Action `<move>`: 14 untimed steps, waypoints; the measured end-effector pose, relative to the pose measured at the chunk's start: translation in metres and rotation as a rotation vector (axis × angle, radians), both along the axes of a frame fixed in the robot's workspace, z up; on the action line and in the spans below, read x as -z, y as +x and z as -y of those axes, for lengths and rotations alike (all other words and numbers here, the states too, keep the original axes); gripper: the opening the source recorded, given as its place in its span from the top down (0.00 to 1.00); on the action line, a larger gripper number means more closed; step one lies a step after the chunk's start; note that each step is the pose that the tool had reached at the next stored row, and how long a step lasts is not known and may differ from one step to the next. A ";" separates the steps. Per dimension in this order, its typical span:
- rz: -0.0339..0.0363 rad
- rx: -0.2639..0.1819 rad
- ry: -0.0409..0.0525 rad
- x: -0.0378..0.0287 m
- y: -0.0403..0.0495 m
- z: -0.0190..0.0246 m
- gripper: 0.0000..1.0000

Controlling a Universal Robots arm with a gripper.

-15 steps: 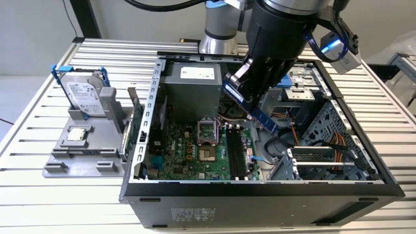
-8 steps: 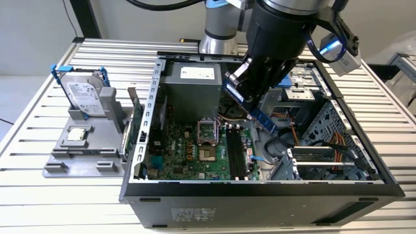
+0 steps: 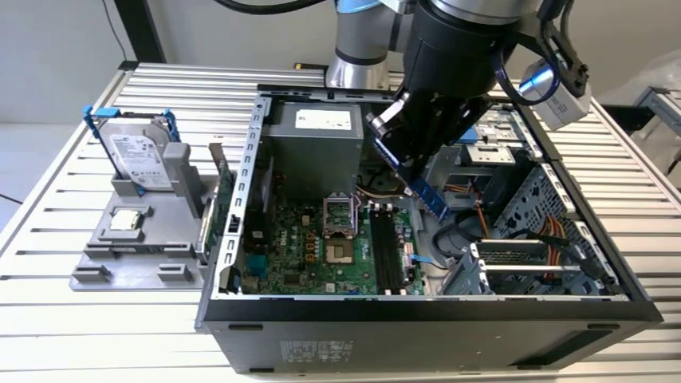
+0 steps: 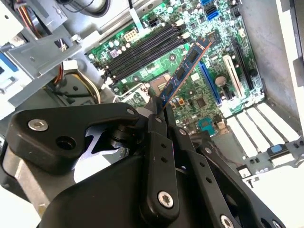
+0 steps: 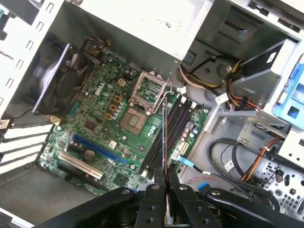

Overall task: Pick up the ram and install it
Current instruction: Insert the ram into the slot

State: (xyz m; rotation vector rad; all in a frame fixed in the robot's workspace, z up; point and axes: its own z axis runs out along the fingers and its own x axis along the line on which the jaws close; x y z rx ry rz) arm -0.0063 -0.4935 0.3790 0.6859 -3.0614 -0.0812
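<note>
Gripper (image 4: 157, 114) clamped on middle of ram (image 4: 186, 70); ram hangs tilted above board (image 5: 95, 128), near slots (image 4: 142, 50), not seated. Good insertion likely needs: edge parallel to slots, ram level (now slanted), notch matched, push straight down, even pressure both ends.

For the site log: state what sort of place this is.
Likely a robotics lab bench for PC assembly: an open computer case on a slatted table, a grey fixture holding a hard drive, the gripper holding the ram over the motherboard.
</note>
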 end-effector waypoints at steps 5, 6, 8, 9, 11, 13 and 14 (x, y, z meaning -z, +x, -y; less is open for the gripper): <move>0.0000 0.071 0.0000 0.0000 0.0000 0.0000 1.00; 0.0000 0.085 0.0001 0.0000 0.0000 0.0000 1.00; 0.0000 0.111 0.0000 0.0000 0.0000 0.0000 1.00; 0.0000 0.123 0.0000 0.0000 0.0000 0.0000 1.00; 0.0000 0.148 0.0000 0.0000 0.0000 0.0000 1.00; 0.0000 0.173 0.0000 0.0000 0.0000 0.0000 1.00; 0.0000 0.185 0.0000 0.0000 0.0000 0.0000 1.00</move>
